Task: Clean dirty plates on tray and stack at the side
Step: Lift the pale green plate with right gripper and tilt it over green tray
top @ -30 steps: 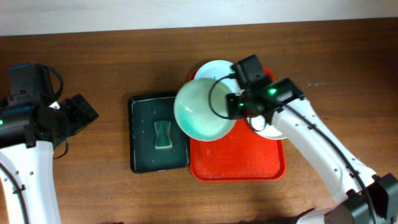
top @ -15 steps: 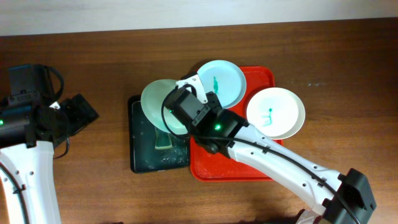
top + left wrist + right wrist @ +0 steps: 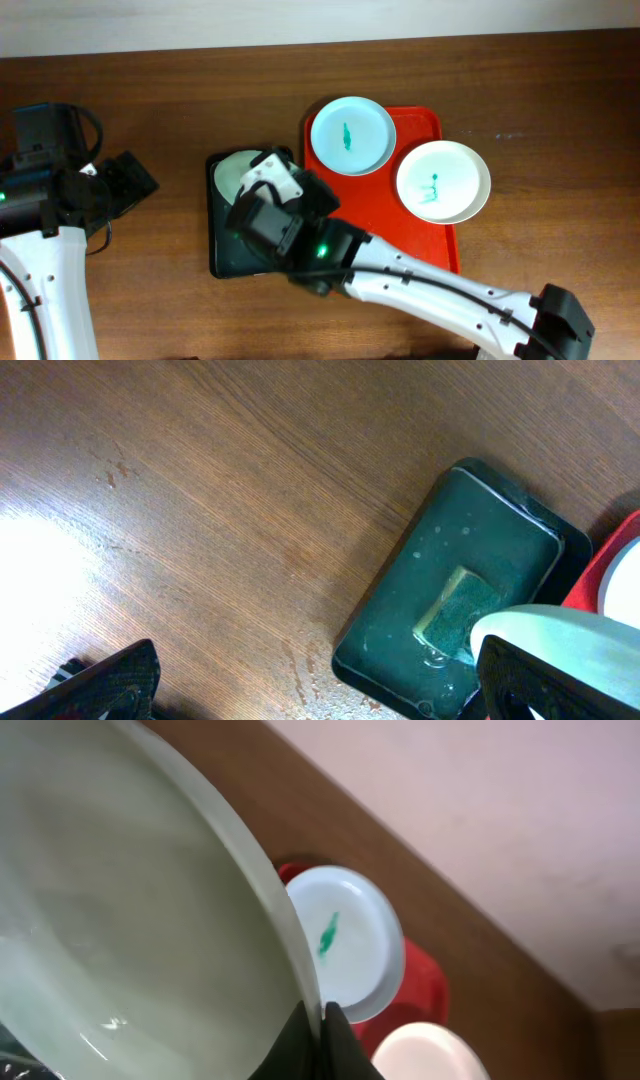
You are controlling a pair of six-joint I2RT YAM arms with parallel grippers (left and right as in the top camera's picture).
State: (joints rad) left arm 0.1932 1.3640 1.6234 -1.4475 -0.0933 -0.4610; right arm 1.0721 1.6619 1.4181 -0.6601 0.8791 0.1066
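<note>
Left fingers (image 3: 110, 680) are spread wide and empty, hung above bare wood near the left edge of the desk (image 3: 150, 90). Toward the middle of the desk the black tray (image 3: 222, 265) is found, with the green-yellow sponge (image 3: 455, 610) lying in its wet bottom. Over that tray one pale plate (image 3: 236, 170) is held tilted, its rim pinched between the clenched right fingers (image 3: 345, 1055). Whether it touches the sponge cannot be told, since the arm hides the spot from overhead. Just beside the black tray, on its right, the red tray (image 3: 400, 260) is set. Two plates are left on it: a mint-blue plate (image 3: 350, 135) at its far left corner and a white plate (image 3: 443, 180) overhanging its right rim, each marked with a green smear in the centre. No stack is seen at the side. The task is judged to be in its early part: one plate is at the sponge tray, while the wiping of the other two and all the stacking are judged to be outstanding.
</note>
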